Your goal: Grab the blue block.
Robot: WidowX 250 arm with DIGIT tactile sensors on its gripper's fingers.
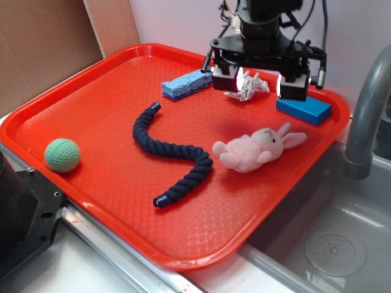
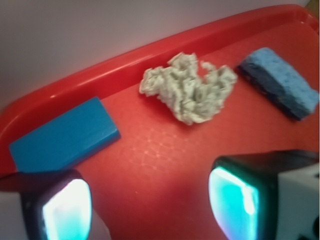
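Trouble is most likely to be coming from the clutter at the far end of the tray (image 1: 73, 177). Nearest me, a green ball (image 1: 62, 154) is sitting alone by the front left rim, well out of the way. Further in, a navy rope (image 1: 173, 157) is snaking across the middle and a pink bunny (image 1: 256, 148) is lying to its right, with bare red tray around both.

Beyond them the gripper (image 1: 259, 82) is hanging over the back of the tray, its fingers (image 2: 234, 200) spread wide and holding nothing. Just beyond them, in the wrist view, a crumpled grey-white wad (image 2: 191, 93) is lying, so a straight descent would be coming down on bare tray short of that. The blue block (image 1: 303, 108) is resting flat in the far right corner, just beside the raised rim. The pale blue sponge (image 1: 186, 84) is sitting off on the other side and could be mistaken for it.

I am judging the block itself to be the real squeeze: the outer finger is hanging over its inner end, and could be catching its top or nudging the block askew. Open room is lying on the block's inner side, toward the wad.
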